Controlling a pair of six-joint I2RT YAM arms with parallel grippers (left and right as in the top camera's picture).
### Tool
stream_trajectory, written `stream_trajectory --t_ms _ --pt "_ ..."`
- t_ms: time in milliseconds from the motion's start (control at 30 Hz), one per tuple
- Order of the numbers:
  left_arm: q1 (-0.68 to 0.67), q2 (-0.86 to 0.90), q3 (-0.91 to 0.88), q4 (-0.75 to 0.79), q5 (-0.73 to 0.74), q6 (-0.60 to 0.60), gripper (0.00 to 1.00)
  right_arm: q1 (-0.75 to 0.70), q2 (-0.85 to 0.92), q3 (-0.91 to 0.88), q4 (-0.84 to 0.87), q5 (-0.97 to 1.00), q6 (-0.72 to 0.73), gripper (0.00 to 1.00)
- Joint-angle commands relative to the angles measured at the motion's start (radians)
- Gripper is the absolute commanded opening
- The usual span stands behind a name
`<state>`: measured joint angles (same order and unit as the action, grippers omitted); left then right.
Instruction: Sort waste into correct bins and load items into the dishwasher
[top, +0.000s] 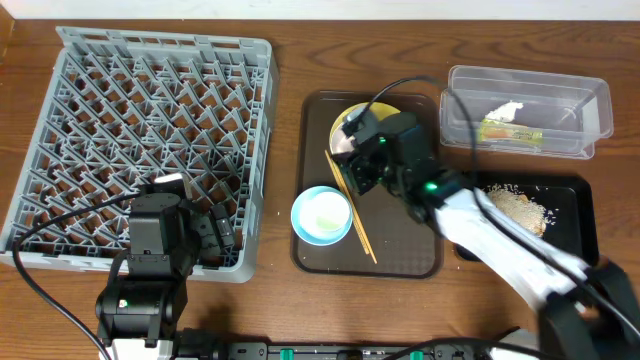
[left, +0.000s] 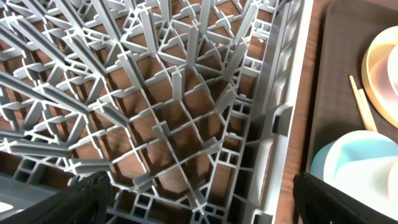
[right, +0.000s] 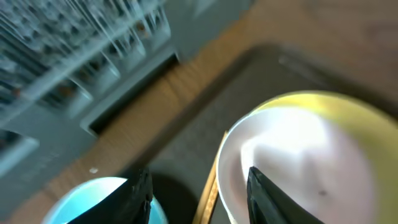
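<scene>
The grey dish rack (top: 140, 140) fills the left of the table. My left gripper (top: 215, 235) hangs open and empty over its front right corner (left: 205, 202). On the brown tray (top: 400, 255) are the yellow plate (top: 342, 120), the light blue bowl (top: 322, 214) and the chopsticks (top: 352, 215). My right gripper (top: 358, 150) is open over the plate. In the right wrist view its fingers (right: 199, 199) straddle the rim of the white bowl (right: 292, 155), which sits on the plate (right: 348, 118). The small cup is out of view.
The clear tub (top: 560, 85) at the back right holds the green-and-white wrapper (top: 512, 134) and the white tissue (top: 505, 110). The black tray (top: 575, 200) in front of it holds rice scraps (top: 520, 208). The rack's wall (left: 286, 112) stands close to the brown tray (left: 329, 74).
</scene>
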<state>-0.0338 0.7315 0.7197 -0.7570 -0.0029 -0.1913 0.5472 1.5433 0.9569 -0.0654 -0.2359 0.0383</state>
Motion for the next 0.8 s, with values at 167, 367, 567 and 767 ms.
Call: stream_trajectory --t_ms 167,367,567,767 --pt "-0.002 -0.001 0.023 0.0 -0.005 -0.013 0.95 0.034 -0.034 0.016 -0.251 -0.132 0.071 0.41" --pt "-0.002 -0.001 0.023 0.0 -0.005 -0.013 0.95 0.087 0.027 0.01 -0.337 -0.129 0.134 0.36" --pt "-0.002 -0.001 0.023 -0.001 -0.005 -0.013 0.95 0.12 0.116 0.01 -0.339 -0.071 0.203 0.23" --pt "-0.002 -0.001 0.023 -0.001 -0.005 -0.013 0.95 0.116 0.122 0.014 -0.318 -0.023 0.217 0.01"
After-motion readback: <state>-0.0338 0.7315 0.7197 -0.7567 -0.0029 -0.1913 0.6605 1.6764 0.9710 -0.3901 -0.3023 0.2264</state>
